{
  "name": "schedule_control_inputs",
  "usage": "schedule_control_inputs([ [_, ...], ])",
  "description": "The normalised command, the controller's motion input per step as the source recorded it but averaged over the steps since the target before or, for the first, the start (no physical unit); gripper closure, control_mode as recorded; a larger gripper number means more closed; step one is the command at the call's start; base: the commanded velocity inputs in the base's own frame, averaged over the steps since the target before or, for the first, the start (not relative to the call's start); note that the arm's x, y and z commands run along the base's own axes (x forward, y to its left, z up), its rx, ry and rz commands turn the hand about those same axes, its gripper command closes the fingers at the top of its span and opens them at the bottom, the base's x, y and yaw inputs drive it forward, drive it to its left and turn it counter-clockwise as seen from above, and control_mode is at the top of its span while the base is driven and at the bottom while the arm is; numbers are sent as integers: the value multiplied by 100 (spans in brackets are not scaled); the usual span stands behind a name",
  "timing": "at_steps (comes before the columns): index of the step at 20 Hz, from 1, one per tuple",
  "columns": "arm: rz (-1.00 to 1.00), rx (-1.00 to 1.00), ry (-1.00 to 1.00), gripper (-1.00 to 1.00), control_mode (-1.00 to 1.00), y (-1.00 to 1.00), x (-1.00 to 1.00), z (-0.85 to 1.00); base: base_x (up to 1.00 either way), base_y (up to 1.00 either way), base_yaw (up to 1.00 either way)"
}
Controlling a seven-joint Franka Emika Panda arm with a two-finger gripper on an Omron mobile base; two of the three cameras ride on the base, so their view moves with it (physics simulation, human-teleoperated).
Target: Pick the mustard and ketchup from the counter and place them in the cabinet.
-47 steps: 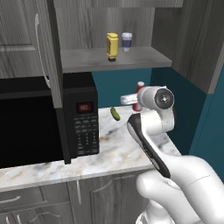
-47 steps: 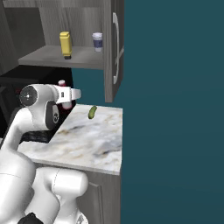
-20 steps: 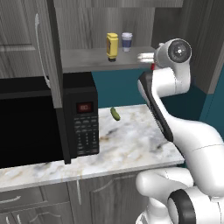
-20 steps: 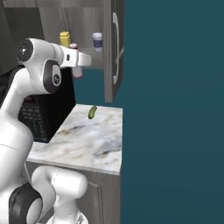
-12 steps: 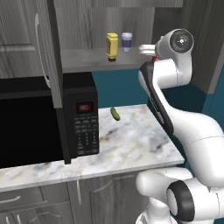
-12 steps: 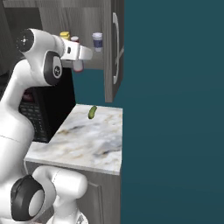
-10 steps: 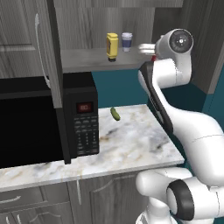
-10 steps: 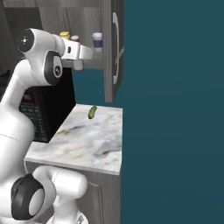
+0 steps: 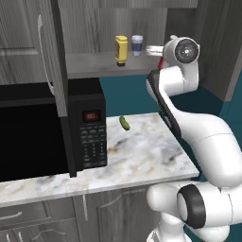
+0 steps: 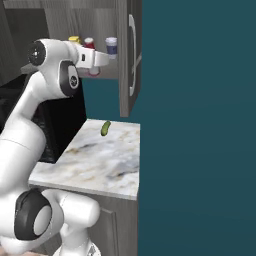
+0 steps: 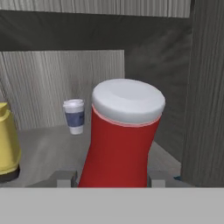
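pincer (image 11: pixel 113 178) clamped on ketchup (image 11: pixel 120 140) over cabinet (image 9: pixel 94 64) shelf, prob tips if let go too high, cup (image 11: pixel 74 116) + mustard (image 11: pixel 8 144) r close

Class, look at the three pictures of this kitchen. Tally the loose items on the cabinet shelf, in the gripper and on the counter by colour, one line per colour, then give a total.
Yellow: 1, the mustard bottle on the shelf
Red: 1, the ketchup bottle in the gripper
White and blue: 1, the paper cup on the shelf
Green: 1, the pickle on the counter
Total: 4
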Motion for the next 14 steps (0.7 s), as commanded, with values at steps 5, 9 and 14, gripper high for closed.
schedule_control_inputs([
  [5, -4, 0, 0, 100, -100, 6, 40, 14, 0, 0, 0],
  [9, -6, 0, 6, 100, -100, 11, 38, 22, 0, 0, 0],
  [14, -2, 0, 8, 100, -100, 2, 22, 13, 0, 0, 0],
])
